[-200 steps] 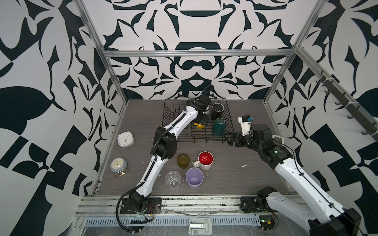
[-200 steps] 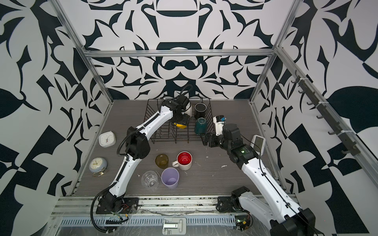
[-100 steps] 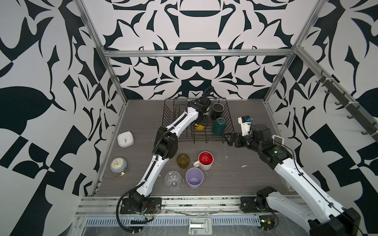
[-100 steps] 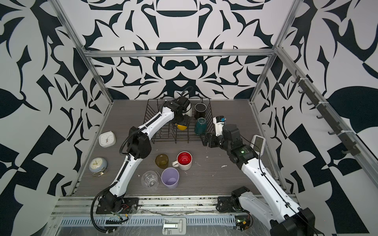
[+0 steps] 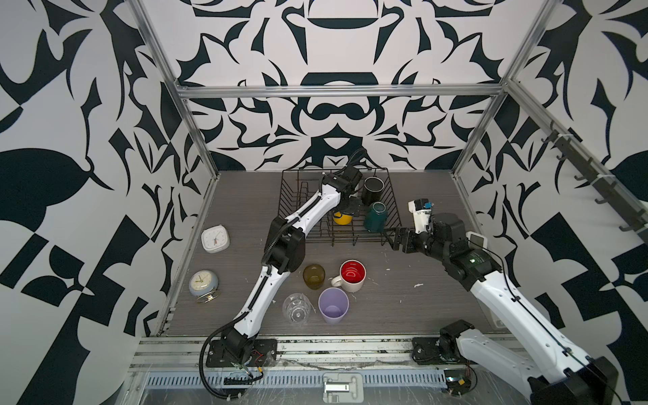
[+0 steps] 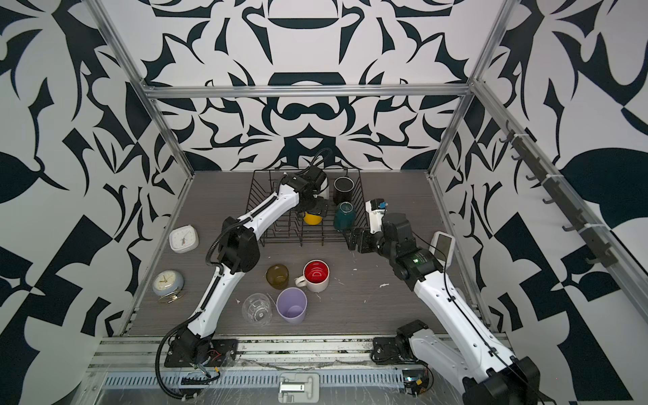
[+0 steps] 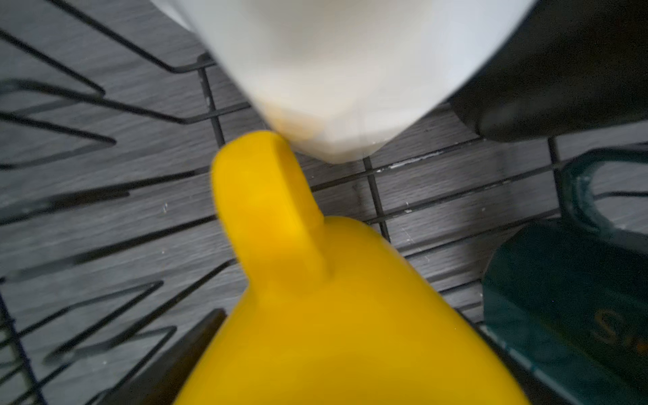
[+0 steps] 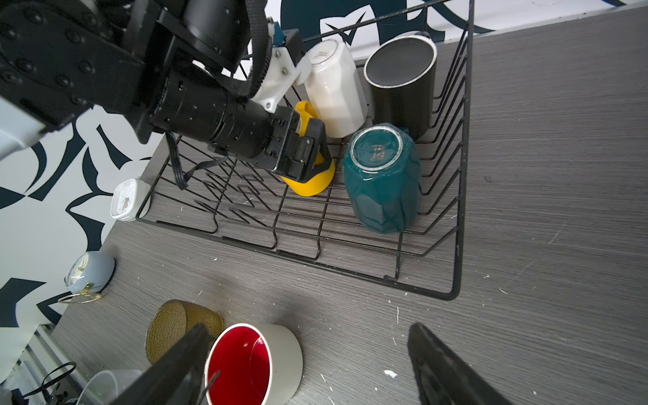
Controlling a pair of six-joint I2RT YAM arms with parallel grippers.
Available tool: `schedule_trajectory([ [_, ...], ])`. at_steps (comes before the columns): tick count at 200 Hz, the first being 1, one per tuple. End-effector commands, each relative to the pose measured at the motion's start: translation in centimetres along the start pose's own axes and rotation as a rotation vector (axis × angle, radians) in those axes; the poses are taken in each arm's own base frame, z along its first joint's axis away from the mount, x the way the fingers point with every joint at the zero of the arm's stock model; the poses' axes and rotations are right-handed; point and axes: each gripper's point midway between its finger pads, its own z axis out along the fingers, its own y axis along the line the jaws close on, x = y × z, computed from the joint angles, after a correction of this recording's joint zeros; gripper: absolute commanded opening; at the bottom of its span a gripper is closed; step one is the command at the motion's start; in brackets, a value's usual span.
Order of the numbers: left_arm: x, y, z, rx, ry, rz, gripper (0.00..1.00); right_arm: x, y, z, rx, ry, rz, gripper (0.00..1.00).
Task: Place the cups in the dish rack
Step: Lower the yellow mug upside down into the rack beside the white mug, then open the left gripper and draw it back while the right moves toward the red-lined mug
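Note:
The black wire dish rack holds four cups upside down: black mug, teal mug, white mug and yellow mug. My left gripper is open, its jaws astride the yellow mug, which rests on the wires. On the table stand the amber glass, red-inside white mug, lilac tumbler and clear glass. My right gripper hangs open and empty off the rack's front right corner.
A white square clock and a pale blue round clock sit by the left wall. A small white device leans at the right wall. Upright prongs fill the rack's left half.
The left arm has shifted slightly over the rack, still at the yellow mug. The right arm has not moved.

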Motion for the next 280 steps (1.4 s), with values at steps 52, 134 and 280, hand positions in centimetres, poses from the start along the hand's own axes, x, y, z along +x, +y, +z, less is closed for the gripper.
schedule_trajectory([
  [52, -1.9, -0.6, -4.7, 0.057, -0.098, -0.015, 1.0, -1.3, 0.8, -0.7, -0.023, -0.039, -0.017, 0.9],
  [134, -4.8, -0.1, -13.9, 0.125, -0.354, -0.054, 1.0, -0.5, 0.2, -0.7, 0.017, 0.031, -0.045, 0.82],
  [280, 0.1, 9.2, -32.3, 0.04, -0.965, -0.208, 0.99, 8.1, 4.3, 3.6, 0.041, 0.363, -0.214, 0.63],
])
